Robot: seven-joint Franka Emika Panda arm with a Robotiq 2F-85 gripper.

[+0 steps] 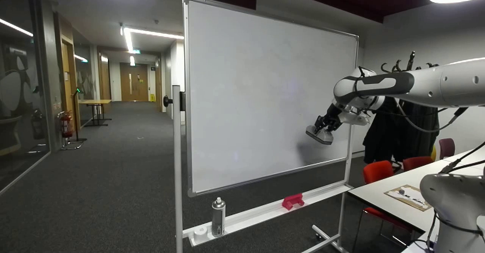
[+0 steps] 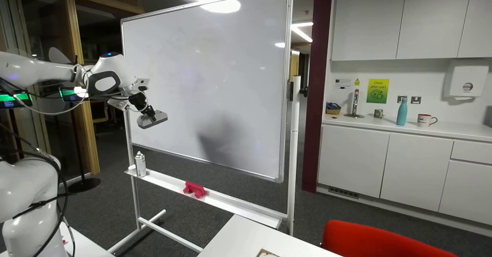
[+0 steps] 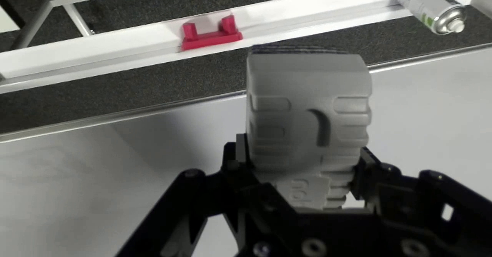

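My gripper (image 3: pixel 302 159) is shut on a grey, ridged whiteboard eraser (image 3: pixel 307 84), one finger against each long side. The dark felt of the eraser shows at its far end in the wrist view. In both exterior views the eraser (image 1: pixel 320 136) (image 2: pixel 152 119) hangs tilted in front of the large whiteboard (image 1: pixel 246 94) (image 2: pixel 215 76). A shadow falls on the board beside it, and it looks apart from the surface. Below, a red-pink holder (image 1: pixel 293 201) (image 3: pixel 211 38) sits on the stand's white tray (image 1: pixel 250 218).
A spray can (image 1: pixel 218 217) (image 3: pixel 430 7) stands on the tray beside a small white roll (image 1: pixel 200 233). The board's metal lower edge (image 3: pixel 115 116) runs above the tray. White tables (image 1: pixel 379 183) and red chairs (image 1: pixel 378 171) (image 2: pixel 369 239) stand near the arm. Cables hang along the arm.
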